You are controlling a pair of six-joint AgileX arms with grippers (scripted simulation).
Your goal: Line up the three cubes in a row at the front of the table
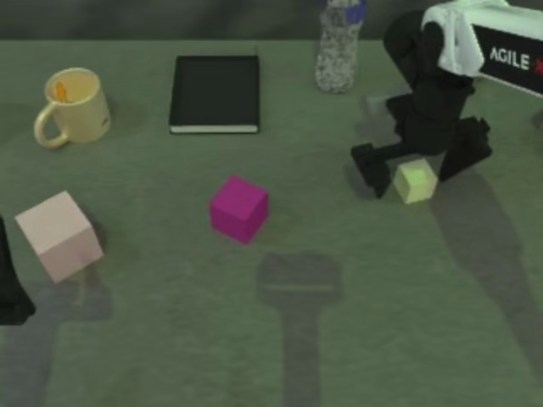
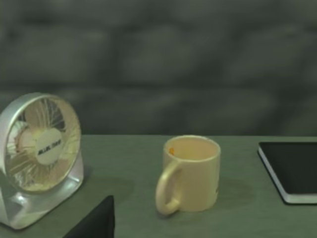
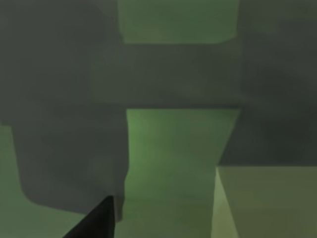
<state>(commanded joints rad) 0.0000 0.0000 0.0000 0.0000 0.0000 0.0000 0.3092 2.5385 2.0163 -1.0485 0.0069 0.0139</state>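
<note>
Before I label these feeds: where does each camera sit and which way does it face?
Top view: overhead, looking down at the table; right gripper straddles the yellow-green cube, left arm at the left edge.
Left wrist view: low, facing mug and fan.
Right wrist view: close above the same cube.
Top and left wrist views share the mug.

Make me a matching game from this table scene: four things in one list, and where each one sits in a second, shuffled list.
Things:
1. pale pink cube
2. magenta cube
3. yellow-green cube
4. black book

Places:
A. between the right gripper's fingers, on the table's right side
B. near the left edge, in front of the mug
C. at the back, beside the mug
D. near the middle of the table

Pairs: 1-B, 2-D, 3-A, 4-C
</note>
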